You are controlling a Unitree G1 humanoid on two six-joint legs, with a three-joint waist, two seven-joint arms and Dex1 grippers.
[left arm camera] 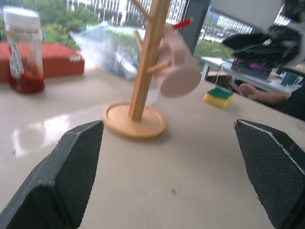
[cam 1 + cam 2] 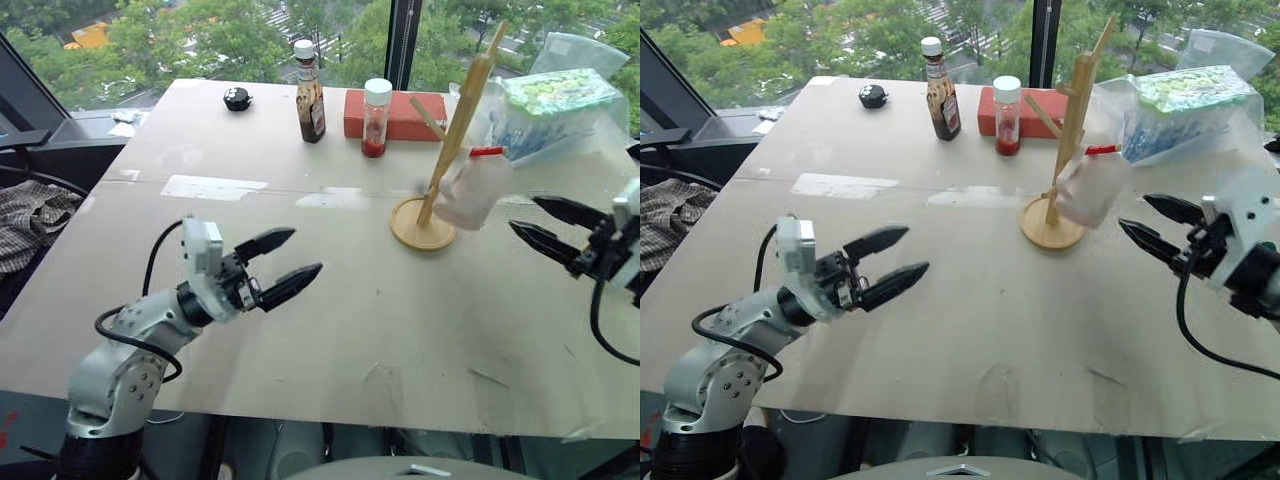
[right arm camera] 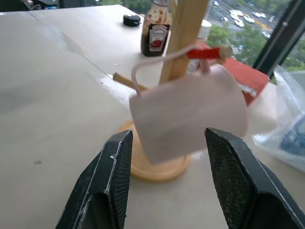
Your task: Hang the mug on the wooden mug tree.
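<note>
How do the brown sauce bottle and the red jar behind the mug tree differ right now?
The sauce bottle is darker, with brown contents nearly to its neck and a printed label; the jar is clear, with red contents only near its bottom. The bottle narrows to a neck; the jar is a straight cylinder. The bottle stands left of the jar, which is closer to the mug tree. Both stand upright with white caps.

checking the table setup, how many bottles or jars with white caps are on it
2: a brown sauce bottle at the far side, and a clear jar with red contents just right of it, in front of the red block. Others may hide behind the plastic bag.
</note>
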